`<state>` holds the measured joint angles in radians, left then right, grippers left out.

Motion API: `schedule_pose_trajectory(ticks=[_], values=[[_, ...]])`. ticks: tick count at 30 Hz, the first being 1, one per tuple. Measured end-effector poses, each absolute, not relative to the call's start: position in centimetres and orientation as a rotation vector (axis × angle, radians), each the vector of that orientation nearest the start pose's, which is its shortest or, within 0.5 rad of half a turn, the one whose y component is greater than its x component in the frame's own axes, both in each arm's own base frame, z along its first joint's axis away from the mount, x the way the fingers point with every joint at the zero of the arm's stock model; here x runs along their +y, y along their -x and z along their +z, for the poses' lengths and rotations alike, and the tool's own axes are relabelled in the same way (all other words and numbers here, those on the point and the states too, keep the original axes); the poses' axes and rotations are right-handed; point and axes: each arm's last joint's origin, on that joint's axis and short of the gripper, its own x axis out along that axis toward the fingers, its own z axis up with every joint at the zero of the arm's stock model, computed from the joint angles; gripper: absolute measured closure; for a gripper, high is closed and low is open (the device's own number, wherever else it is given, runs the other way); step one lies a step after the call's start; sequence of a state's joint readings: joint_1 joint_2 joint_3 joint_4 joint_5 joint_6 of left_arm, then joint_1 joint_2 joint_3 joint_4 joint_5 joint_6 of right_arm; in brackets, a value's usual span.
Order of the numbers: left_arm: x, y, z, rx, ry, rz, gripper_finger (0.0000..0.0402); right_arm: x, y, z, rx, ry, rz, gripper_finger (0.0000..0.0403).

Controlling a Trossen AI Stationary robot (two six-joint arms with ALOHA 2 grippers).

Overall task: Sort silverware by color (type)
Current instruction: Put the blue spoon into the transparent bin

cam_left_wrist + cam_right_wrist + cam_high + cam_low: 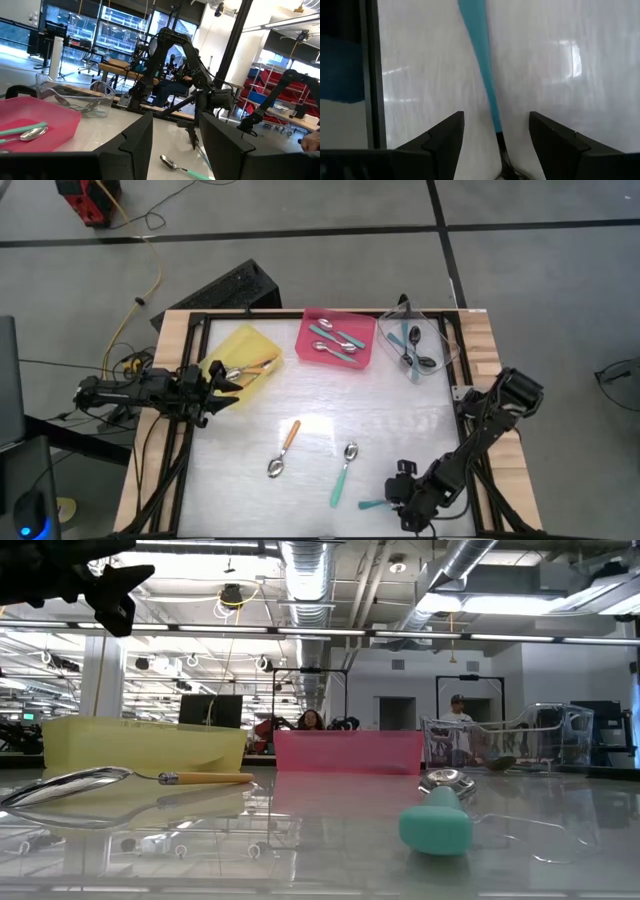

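Observation:
My right gripper (397, 496) (496, 120) is low over the table's near right part, open. Its fingers stand on either side of a teal-handled spoon (372, 504) (479, 50) lying flat, whose dark neck (503, 150) runs back between them. My left gripper (225, 385) (176, 118) hangs open above the yellow tray's (262, 340) near end. Two more spoons lie flat mid-table: an orange-handled one (285, 448) (100, 782) and a teal-handled one (343, 474) (437, 822). Orange spoons (250, 368) lie in the yellow tray.
A pink tray (365, 360) holding teal spoons (335, 338) and a clear tray (445, 340) holding dark-bowled spoons (412, 350) stand along the far edge, right of the yellow tray. The table's near edge is close behind my right gripper. People show in the room beyond.

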<state>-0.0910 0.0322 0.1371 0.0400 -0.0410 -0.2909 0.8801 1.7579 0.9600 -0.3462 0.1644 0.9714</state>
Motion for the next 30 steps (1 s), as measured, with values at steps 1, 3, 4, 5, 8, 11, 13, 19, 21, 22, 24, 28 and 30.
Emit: schedule_pose_trajectory(ticks=[1,3,4,5,8,11,13,19,21,22,24,28,30], values=[[-0.7,-8.9,21.1,-0.135,0.300,-0.070,0.0253,24.8,-20.9,13.9,1.178,-0.282,0.079,0.0153],[-0.7,-8.9,21.1,-0.132,0.300,-0.070,0.0253,25.0,-20.8,13.6,1.185,-0.301,0.064,0.0153],[-0.7,-8.9,21.1,-0.132,0.300,-0.070,0.0253,25.1,-20.7,13.5,1.183,-0.299,0.064,0.0153],[-0.7,-8.9,21.1,-0.132,0.300,-0.070,0.0253,25.2,-20.7,13.4,1.180,-0.294,0.056,0.0153],[-0.7,-8.9,21.1,-0.132,0.299,-0.070,0.0253,25.1,-20.7,13.3,1.188,-0.325,0.019,0.0154],[-0.7,-8.9,21.1,-0.132,0.299,-0.070,0.0253,24.9,-20.8,13.3,1.202,-0.328,0.021,0.0157],[-0.7,-8.9,21.1,-0.132,0.299,-0.070,0.0253,25.0,-20.5,13.2,1.212,-0.307,0.023,0.0162],[-0.7,-8.9,21.1,-0.131,0.299,-0.070,0.0253,25.1,-19.8,13.0,1.228,-0.245,0.018,0.0186],[-0.7,-8.9,21.1,-0.132,0.299,-0.070,0.0253,25.0,-19.8,13.0,1.231,-0.232,0.023,0.0195],[-0.7,-8.9,21.1,-0.132,0.299,-0.070,0.0253,25.0,-19.8,13.0,1.233,-0.225,0.026,0.0199],[-0.7,-8.9,21.1,-0.132,0.299,-0.070,0.0253,25.0,-19.7,12.9,1.238,-0.215,0.031,0.0209],[-0.7,-8.9,21.1,-0.132,0.299,-0.070,0.0253,24.9,-19.7,12.9,1.245,-0.188,0.044,0.0240],[-0.7,-8.9,21.1,-0.132,0.299,-0.070,0.0253,24.9,-19.6,12.9,1.250,-0.182,0.042,0.0261]])
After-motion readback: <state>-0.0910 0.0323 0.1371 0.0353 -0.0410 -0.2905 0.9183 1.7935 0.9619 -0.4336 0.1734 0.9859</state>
